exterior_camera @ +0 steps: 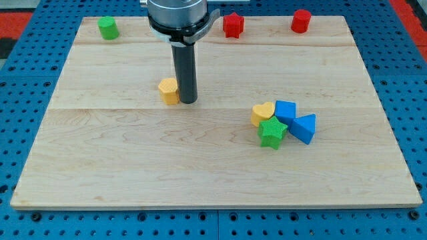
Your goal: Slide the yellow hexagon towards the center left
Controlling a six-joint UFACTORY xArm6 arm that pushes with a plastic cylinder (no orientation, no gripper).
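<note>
The yellow hexagon (169, 90) lies on the wooden board (133, 153), left of the board's middle and slightly above it. My tip (187, 101) stands right against the hexagon's right side, touching it or nearly so. The dark rod rises from there to the arm's grey flange at the view's top.
A green cylinder (107, 28) stands at the top left. A red star (233, 25) and a red cylinder (301, 21) stand along the top edge. At the centre right, a yellow heart (262, 113), blue block (285, 110), blue triangle (304, 128) and green star (271, 133) cluster together.
</note>
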